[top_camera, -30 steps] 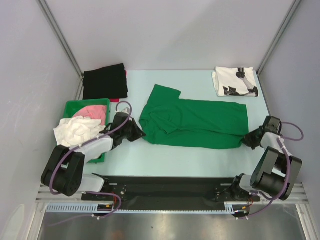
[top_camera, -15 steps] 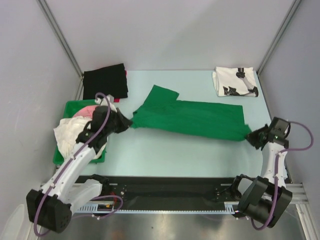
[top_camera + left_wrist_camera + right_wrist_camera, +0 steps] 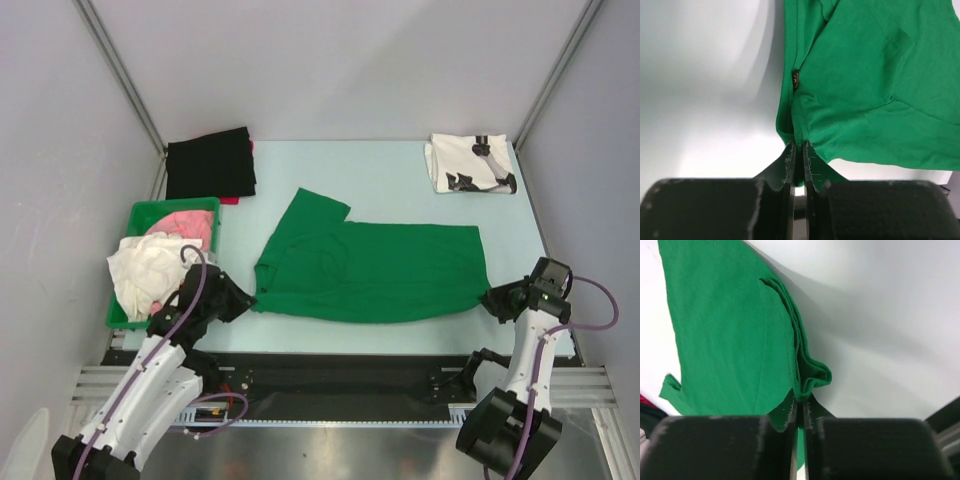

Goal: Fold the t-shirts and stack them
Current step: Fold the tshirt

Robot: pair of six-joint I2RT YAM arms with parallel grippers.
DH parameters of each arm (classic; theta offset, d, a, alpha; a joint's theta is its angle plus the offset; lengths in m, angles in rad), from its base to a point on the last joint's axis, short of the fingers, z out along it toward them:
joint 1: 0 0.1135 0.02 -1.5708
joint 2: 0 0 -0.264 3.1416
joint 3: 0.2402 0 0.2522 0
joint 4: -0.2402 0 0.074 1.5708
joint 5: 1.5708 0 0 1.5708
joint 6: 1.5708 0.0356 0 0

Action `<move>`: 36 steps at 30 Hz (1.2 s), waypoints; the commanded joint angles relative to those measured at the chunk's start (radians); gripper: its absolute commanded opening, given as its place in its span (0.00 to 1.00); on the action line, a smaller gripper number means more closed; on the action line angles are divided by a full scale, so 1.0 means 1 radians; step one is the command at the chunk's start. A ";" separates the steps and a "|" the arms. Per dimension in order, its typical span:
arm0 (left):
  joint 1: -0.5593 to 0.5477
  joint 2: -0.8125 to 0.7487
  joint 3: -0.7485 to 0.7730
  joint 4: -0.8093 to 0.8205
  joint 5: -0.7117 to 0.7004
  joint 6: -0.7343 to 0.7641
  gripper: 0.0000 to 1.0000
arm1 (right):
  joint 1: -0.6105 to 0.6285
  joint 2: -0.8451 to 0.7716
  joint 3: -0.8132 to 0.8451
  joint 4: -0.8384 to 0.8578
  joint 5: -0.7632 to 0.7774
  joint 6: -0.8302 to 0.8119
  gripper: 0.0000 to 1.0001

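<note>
Pale desk [image 3: 400, 170], grey walls [image 3: 350, 70]: left claw [image 3: 243, 297] and right claw [image 3: 492, 300] each clamp a near corner of the green t-shirt [image 3: 380, 270]; uneven release could skew it.

green t-shirt [image 3: 875, 75] cropped by wrist views; pink cloth [image 3: 185, 224] half hidden

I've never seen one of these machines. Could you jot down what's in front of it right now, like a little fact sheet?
Main item: green t-shirt, laid out in the middle
Left arm: left gripper shut on the shirt's near left corner
Right arm: right gripper shut on its near right corner
Far right: white printed t-shirt, folded
Far left: black cloth, folded
Left side: green bin holding white cloth and pink cloth
</note>
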 commanded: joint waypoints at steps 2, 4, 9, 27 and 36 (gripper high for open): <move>-0.002 -0.071 0.028 -0.102 -0.021 -0.087 0.13 | -0.011 -0.090 -0.006 -0.086 0.030 0.043 0.12; -0.002 -0.113 0.028 -0.142 -0.018 -0.101 0.17 | -0.015 -0.130 -0.023 -0.108 0.035 0.054 0.16; -0.002 -0.180 0.051 -0.234 0.015 -0.095 0.73 | -0.031 -0.157 -0.003 -0.162 0.025 0.043 0.88; 0.001 0.891 0.772 0.233 0.002 0.511 0.86 | 0.105 -0.049 0.149 0.094 -0.129 -0.153 1.00; 0.027 1.505 1.329 0.232 0.108 0.626 0.80 | 0.202 0.038 0.178 0.278 -0.181 -0.170 1.00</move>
